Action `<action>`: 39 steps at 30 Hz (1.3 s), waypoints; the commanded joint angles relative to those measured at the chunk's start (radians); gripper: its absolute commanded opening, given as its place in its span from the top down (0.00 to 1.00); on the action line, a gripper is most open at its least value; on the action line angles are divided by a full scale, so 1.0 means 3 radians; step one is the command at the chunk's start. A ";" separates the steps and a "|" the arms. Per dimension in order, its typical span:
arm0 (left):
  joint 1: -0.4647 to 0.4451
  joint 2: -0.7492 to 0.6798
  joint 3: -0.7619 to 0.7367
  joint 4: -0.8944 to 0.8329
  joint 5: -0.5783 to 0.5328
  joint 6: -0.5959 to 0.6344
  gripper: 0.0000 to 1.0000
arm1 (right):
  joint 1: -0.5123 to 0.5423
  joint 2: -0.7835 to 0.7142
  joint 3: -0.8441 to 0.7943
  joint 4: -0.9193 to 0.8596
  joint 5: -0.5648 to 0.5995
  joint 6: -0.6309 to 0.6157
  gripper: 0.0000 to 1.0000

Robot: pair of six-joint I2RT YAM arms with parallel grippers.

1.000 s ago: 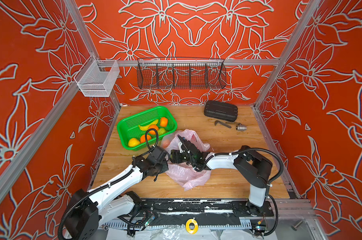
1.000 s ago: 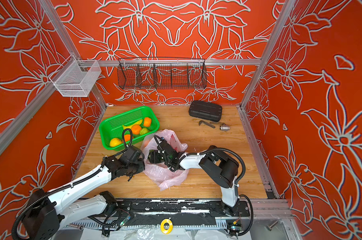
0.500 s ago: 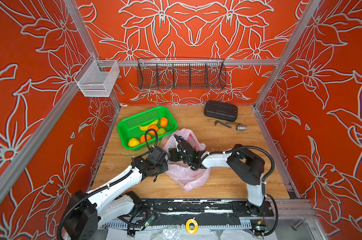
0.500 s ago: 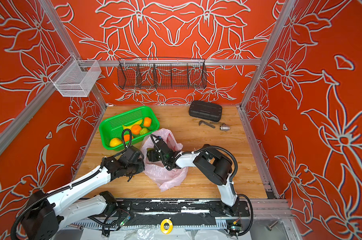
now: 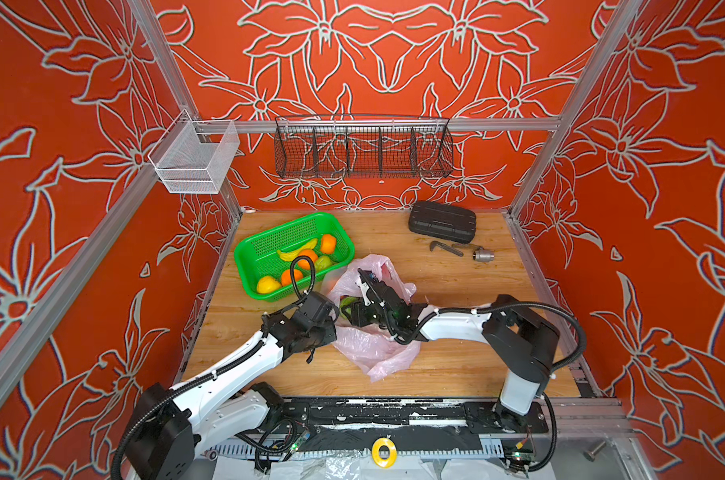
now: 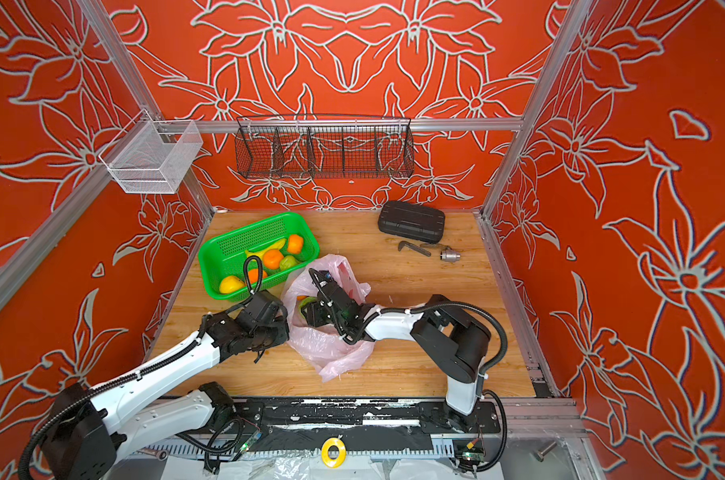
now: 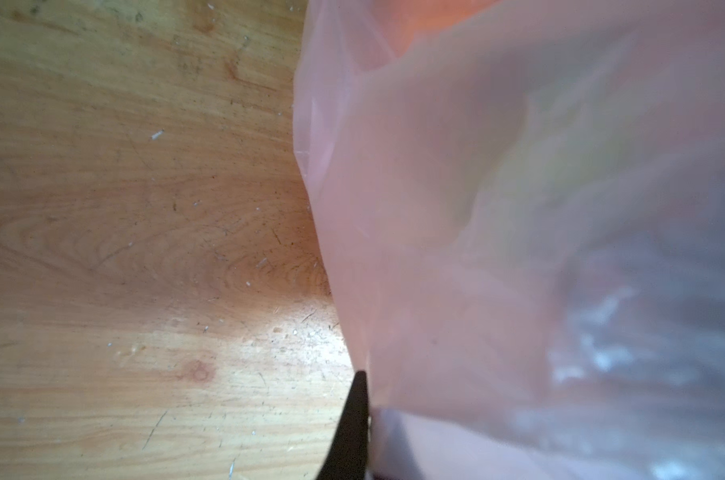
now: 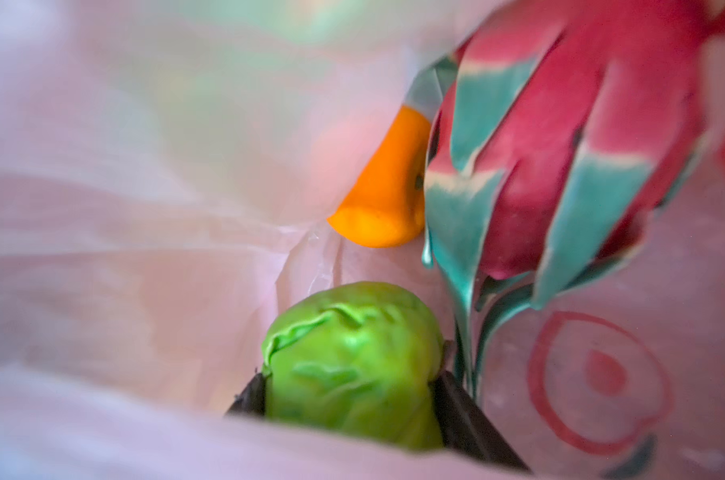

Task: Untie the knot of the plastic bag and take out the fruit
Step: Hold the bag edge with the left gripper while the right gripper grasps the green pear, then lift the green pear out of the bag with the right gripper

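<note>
Versus 1 s ago: the right gripper [image 5: 348,309] is sitting slightly further right, still at the open mouth of the plastic bag [image 5: 373,349], and its fingers are standing narrower, clamping a green fruit [image 8: 352,340] between them. That fruit is now showing in both top views at the bag's left side; it was not visible before. The left gripper [image 5: 331,322] is staying put with its fingers together, pinching the bag's left edge; the left wrist view is showing 1 dark finger [image 7: 352,424] against the pink film.

Inside the bag, a dragon fruit [image 8: 560,137] and an orange [image 8: 385,199] are lying just beyond the gripped fruit, touching each other.

The bag is lying mid-table on the wooden table [image 5: 456,365], just beside the green basket [image 5: 248,257], which is holding a banana, 3 oranges, a yellow fruit and a green one. A black case [image 5: 442,221] and small metal parts [image 5: 481,254] are resting near the back right. A wire rack [image 5: 363,147] and a white mesh bin [image 5: 194,160] are hanging on the red floral walls [image 5: 394,62].
</note>
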 commanded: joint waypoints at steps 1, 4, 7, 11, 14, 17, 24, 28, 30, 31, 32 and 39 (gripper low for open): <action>0.0019 0.0009 0.0115 -0.0063 -0.0032 0.0050 0.93 | 0.0012 -0.0296 -0.0075 -0.0187 0.0147 -0.0203 0.46; 0.0020 0.0019 0.0176 -0.0060 -0.0013 0.0059 0.93 | 0.0012 -0.0488 -0.0141 -0.0296 0.0127 -0.0279 0.46; 0.0019 0.0045 0.0243 -0.0055 -0.0002 0.0075 0.93 | 0.0012 -0.0610 -0.0239 -0.0316 -0.0008 -0.0329 0.46; 0.0017 0.0100 0.0315 -0.0027 0.0001 0.0088 0.93 | 0.0018 -0.0772 -0.0374 -0.0307 -0.0169 -0.0343 0.46; 0.0020 0.0159 0.0382 -0.0014 -0.0014 0.0109 0.93 | 0.0018 -0.0905 -0.0444 -0.0323 -0.0200 -0.0354 0.46; 0.0014 0.0207 0.0449 -0.0011 -0.0024 0.0139 0.93 | 0.0018 -0.1079 -0.0502 -0.0390 -0.0148 -0.0315 0.46; 0.0019 0.0285 0.0522 0.0000 -0.0022 0.0163 0.88 | 0.0018 -0.1671 -0.0589 -0.0624 -0.0003 -0.0274 0.46; 0.0019 0.0257 0.0538 -0.0006 -0.0029 0.0177 0.74 | 0.0013 -0.2032 -0.0581 -0.0722 0.0185 -0.0265 0.46; 0.0019 0.0221 0.0560 -0.0024 -0.0060 0.0204 0.68 | 0.0009 -0.2162 -0.0558 -0.0743 0.0293 -0.0240 0.45; 0.0019 0.0190 0.0572 -0.0019 -0.0070 0.0251 0.65 | 0.0003 -0.2219 -0.0538 -0.0745 0.0327 -0.0221 0.45; 0.0014 0.0154 0.0593 -0.0014 -0.0086 0.0297 0.62 | -0.0007 -0.2265 -0.0517 -0.0744 0.0337 -0.0223 0.45; 0.0020 -0.0116 0.0821 0.0274 -0.0230 0.0879 0.54 | -0.0131 -0.2369 -0.0198 -0.0853 0.0240 -0.0212 0.44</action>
